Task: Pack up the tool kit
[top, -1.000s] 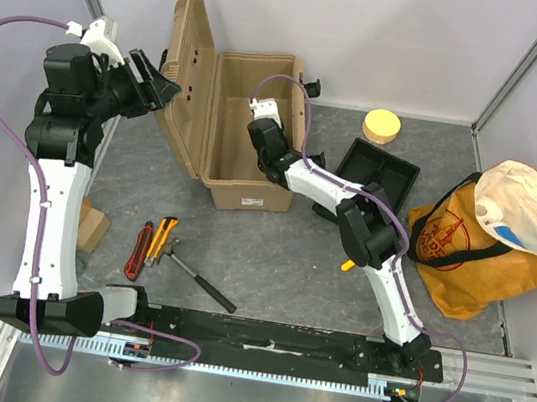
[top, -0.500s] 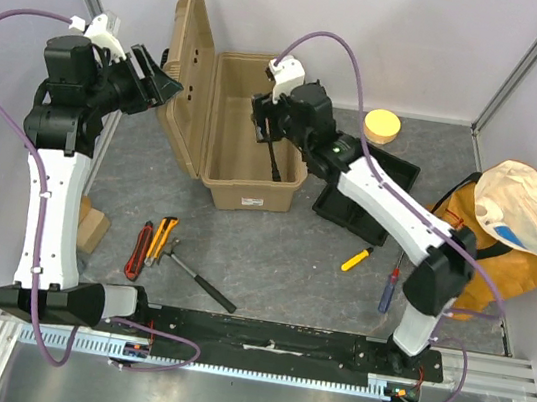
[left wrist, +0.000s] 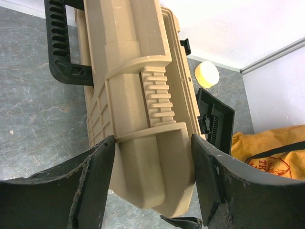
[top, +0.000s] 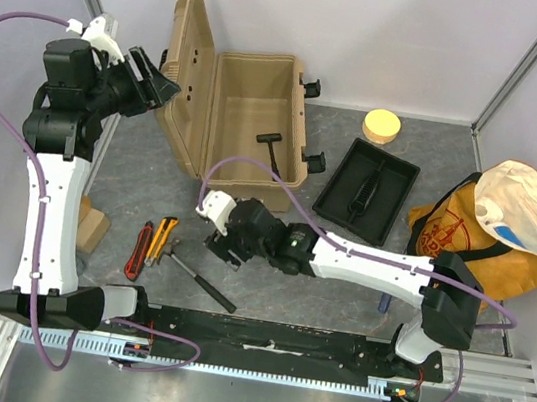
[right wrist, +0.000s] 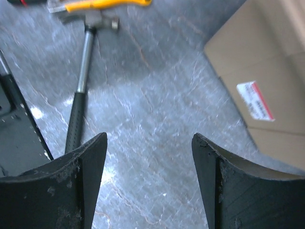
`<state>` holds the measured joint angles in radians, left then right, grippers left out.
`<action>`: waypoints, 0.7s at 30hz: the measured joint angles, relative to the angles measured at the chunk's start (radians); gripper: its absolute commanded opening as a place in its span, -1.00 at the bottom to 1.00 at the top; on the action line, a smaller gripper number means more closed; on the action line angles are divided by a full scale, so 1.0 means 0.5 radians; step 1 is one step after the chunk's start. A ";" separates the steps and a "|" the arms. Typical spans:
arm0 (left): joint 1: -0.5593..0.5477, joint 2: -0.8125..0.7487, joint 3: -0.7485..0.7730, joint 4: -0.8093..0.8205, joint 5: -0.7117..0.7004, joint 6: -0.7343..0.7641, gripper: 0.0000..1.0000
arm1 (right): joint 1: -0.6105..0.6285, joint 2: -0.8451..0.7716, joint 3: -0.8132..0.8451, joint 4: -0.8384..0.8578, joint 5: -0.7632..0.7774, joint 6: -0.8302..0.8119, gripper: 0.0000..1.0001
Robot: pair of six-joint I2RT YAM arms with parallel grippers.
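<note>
While the open, empty right hand [top: 224,246] hovers, the hammer [top: 198,280] lies just left of it. Its handle slants toward the worktop's [top: 151,175] near edge.

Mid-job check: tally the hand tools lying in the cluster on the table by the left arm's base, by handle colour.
Yellow-handled tool: 1
Red-handled tool: 1
Black-handled hammer: 1
Total: 3

both pairs of jaws apart
</note>
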<state>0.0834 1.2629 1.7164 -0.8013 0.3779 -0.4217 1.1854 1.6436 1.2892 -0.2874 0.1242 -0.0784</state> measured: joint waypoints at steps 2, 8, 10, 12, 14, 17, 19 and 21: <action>-0.002 -0.036 -0.030 0.002 -0.029 0.000 0.40 | 0.043 -0.001 -0.105 0.045 0.054 0.002 0.57; -0.002 -0.208 -0.130 -0.009 -0.118 -0.001 0.40 | 0.211 0.013 -0.369 0.336 0.237 0.010 0.57; -0.002 -0.250 -0.146 -0.016 -0.150 -0.008 0.40 | 0.277 0.062 -0.388 0.436 0.307 0.030 0.56; -0.002 -0.288 -0.159 -0.027 -0.198 -0.024 0.40 | 0.337 0.128 -0.388 0.538 0.365 0.046 0.56; -0.002 -0.314 -0.170 -0.040 -0.243 -0.040 0.40 | 0.389 0.196 -0.389 0.623 0.417 0.064 0.54; -0.002 -0.351 -0.196 -0.063 -0.323 -0.054 0.40 | 0.453 0.298 -0.390 0.721 0.451 0.097 0.49; -0.002 -0.379 -0.217 -0.072 -0.350 -0.059 0.40 | 0.481 0.365 -0.389 0.770 0.456 0.137 0.44; -0.002 -0.406 -0.237 -0.073 -0.375 -0.060 0.41 | 0.492 0.424 -0.389 0.789 0.461 0.174 0.42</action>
<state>0.0826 1.0599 1.5978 -0.8379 0.1902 -0.4519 1.4315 1.8557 1.0946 0.1070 0.3546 0.0086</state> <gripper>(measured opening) 0.702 0.729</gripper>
